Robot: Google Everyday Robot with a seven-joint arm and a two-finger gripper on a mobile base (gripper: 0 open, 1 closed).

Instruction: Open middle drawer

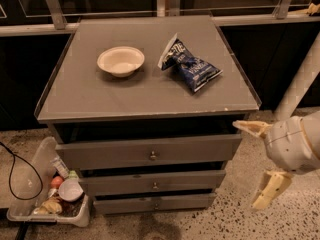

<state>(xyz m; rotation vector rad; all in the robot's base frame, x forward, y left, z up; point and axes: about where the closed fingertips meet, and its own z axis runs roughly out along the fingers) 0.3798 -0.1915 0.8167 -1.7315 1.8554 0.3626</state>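
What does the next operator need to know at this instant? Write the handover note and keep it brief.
The gripper: open and empty, in the air to the right of the cabinet, level with the drawer fronts, touching nothing.
The middle drawer: second of three grey fronts, with the knob at its centre; it looks pushed in.
Done: nothing on the drawer yet.
Left: bring the gripper round to the front, close on the knob, pull straight out.
Nearby: a bowl and a chip bag on the cabinet top; a bin of items on the floor at the lower left.
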